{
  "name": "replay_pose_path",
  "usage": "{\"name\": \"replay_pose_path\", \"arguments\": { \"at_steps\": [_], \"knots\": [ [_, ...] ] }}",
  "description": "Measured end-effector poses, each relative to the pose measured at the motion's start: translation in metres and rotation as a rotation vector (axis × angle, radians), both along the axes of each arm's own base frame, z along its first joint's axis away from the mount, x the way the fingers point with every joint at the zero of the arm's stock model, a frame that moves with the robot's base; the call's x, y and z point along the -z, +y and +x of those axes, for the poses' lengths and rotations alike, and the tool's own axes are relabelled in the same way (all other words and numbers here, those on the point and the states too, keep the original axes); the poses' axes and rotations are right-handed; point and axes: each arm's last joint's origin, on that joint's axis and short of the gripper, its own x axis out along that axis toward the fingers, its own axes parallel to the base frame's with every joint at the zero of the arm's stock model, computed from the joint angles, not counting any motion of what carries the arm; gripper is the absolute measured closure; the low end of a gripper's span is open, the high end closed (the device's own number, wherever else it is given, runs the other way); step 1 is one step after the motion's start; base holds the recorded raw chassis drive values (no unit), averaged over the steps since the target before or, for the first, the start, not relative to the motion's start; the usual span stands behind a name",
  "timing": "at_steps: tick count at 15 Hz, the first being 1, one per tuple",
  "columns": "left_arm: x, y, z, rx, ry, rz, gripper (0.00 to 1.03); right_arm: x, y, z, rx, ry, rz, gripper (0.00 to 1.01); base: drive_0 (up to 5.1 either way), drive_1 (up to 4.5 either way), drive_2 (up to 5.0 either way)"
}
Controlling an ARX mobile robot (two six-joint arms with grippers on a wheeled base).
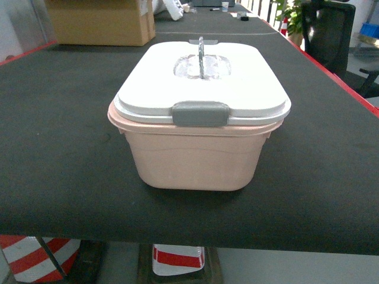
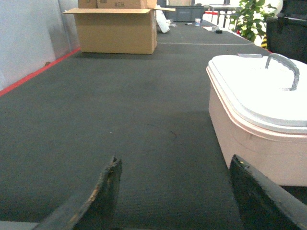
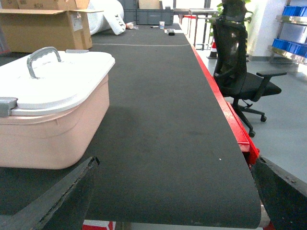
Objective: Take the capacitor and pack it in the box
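The box (image 1: 195,160) is a peach-pink tub in the middle of the black table, closed by its white lid (image 1: 201,83) with a grey handle (image 1: 201,56) and a grey latch (image 1: 200,112) facing me. No capacitor shows in any view. Neither gripper appears in the head view. My left gripper (image 2: 175,160) is open over bare mat, with the box (image 2: 249,139) just to its right. My right gripper (image 3: 175,160) is open wide with nothing between its fingers, and the box (image 3: 53,134) stands to its left.
A brown cardboard box (image 1: 100,21) stands at the table's far left. The table's red right edge (image 3: 225,110) runs close to a black office chair (image 3: 240,72). A potted plant (image 2: 249,19) stands beyond the far right corner.
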Motion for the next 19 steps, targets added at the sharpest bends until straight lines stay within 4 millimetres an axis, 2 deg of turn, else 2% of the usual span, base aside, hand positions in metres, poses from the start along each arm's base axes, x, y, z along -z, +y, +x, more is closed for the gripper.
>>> {"name": "replay_pose_path", "arguments": {
  "at_steps": [3, 4, 5, 6, 8, 11, 13, 16, 17, 19],
  "knots": [
    [0.003, 0.014, -0.006, -0.018, -0.017, -0.011, 0.74, 0.000, 0.000, 0.000, 0.001, 0.000, 0.000, 0.03, 0.0, 0.00, 0.0],
    [0.006, 0.013, -0.008, 0.001, -0.017, -0.011, 0.88, 0.000, 0.000, 0.000, -0.001, 0.000, 0.000, 0.03, 0.0, 0.00, 0.0],
    [0.007, 0.012, -0.009, 0.006, -0.014, -0.012, 0.99, 0.000, 0.000, 0.000, 0.000, 0.000, 0.000, 0.03, 0.0, 0.00, 0.0],
    [0.008, 0.012, -0.011, 0.006, -0.017, -0.014, 1.01, 0.000, 0.000, 0.000, 0.000, 0.000, 0.000, 0.03, 0.0, 0.00, 0.0],
    [0.015, 0.012, -0.014, 0.005, -0.022, -0.015, 1.01, 0.000, 0.000, 0.000, 0.000, 0.000, 0.000, 0.03, 0.0, 0.00, 0.0],
    [0.014, 0.012, -0.017, 0.005, -0.034, -0.015, 1.01, 0.000, 0.000, 0.000, 0.000, 0.000, 0.000, 0.03, 0.0, 0.00, 0.0],
    [0.019, 0.013, -0.027, 0.003, -0.009, -0.015, 1.01, 0.000, 0.000, 0.000, 0.000, -0.002, 0.000, 0.03, 0.0, 0.00, 0.0],
    [0.018, 0.013, -0.027, 0.003, -0.017, -0.015, 1.01, 0.000, 0.000, 0.000, -0.001, 0.000, 0.000, 0.03, 0.0, 0.00, 0.0],
    [0.018, 0.013, -0.027, 0.003, -0.017, -0.015, 0.99, 0.000, 0.000, 0.000, 0.000, 0.000, 0.000, 0.03, 0.0, 0.00, 0.0],
    [0.018, 0.013, -0.027, 0.003, -0.017, -0.015, 0.74, 0.000, 0.000, 0.000, 0.000, 0.000, 0.000, 0.03, 0.0, 0.00, 0.0]
  ]
}}
